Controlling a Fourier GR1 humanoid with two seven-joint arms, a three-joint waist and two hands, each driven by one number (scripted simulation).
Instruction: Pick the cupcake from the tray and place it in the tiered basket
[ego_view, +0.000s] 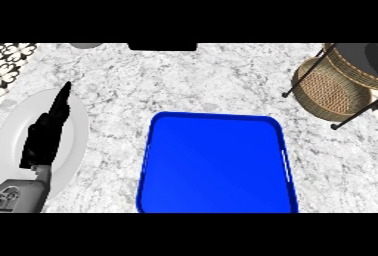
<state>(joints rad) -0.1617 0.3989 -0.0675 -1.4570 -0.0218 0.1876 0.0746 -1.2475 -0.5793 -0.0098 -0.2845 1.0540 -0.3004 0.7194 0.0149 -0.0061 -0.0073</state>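
head view, looking steeply down on the speckled grey-white counter (184, 80). the blue tray (151, 150) sits dead centre and near, a rounded rectangle with a raised rim, its near edge cut off by the bottom of the view. all that shows inside it is smooth blue floor with a soft sheen running across.

and the cupcake? it does not show anywhere here, not on the tray, not on the counter, so i cannot tell where it is.

over at the far right stands the tiered basket (328, 87), woven tan wicker held in a thin dark wire frame, its legs planted on the counter. the lower tier's woven inside faces us and only wicker shows in it. a tan wicker tier sits above it in the far right corner, partly cut off by the edge, and what it holds i cannot tell.

on the left lies a white plate (74, 135), partly out of view. the left hand (46, 137) hangs over it, black fingers straight and together, pointing toward the far side, holding nothing. its grey forearm (18, 195) comes in at the near left corner.

tray and basket are well apart, with bare counter between them. plate and tray sit near each other but not touching.

at the far left corner, a black-and-white patterned surface (15, 62). along the far edge, a dark flat shape (162, 46).
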